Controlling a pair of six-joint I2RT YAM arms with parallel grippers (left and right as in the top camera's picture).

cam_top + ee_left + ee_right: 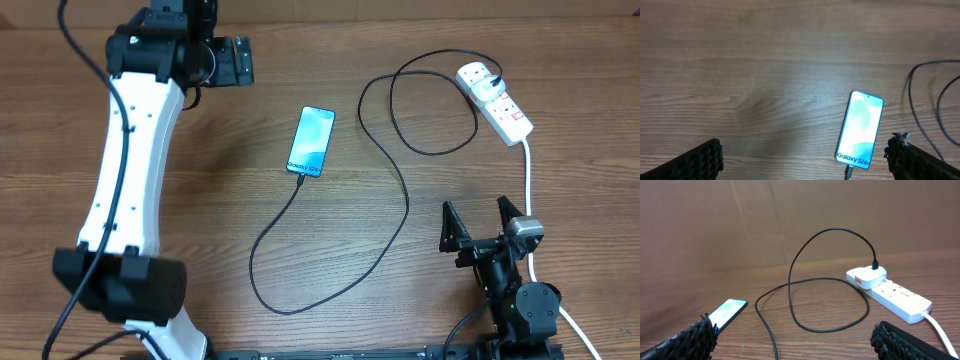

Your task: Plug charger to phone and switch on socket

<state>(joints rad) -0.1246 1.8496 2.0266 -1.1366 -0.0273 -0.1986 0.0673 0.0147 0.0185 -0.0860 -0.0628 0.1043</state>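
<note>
The phone (311, 140) lies flat in the middle of the desk (200, 190), screen up. The charger (385, 150) is a thin black cable that loops over the desk. Its small tip looks already pushed into the near end of the phone, though it is too small to be sure. Its other end goes into a white plug block (867, 276) that sits on the far end of the socket (497, 103), at the far right of the desk.

So the plugging part looks done. I think the step in hand is switching the socket on. I cannot tell from here if its red switches are on or off. The next move would need one finger tip to press down on the right switch, gently, so the socket does not slide.

The left gripper (240, 60) is at the far left, with the long white arm stretched out from near to far. It looks down at the phone from above. Its fingers (700, 161) are spread wide and hold nothing.

The right gripper (480, 230) sits low at the near right, pointing toward the socket. Its fingers (687, 339) are spread wide too, with nothing between them. It is the closer one to the socket.
</note>
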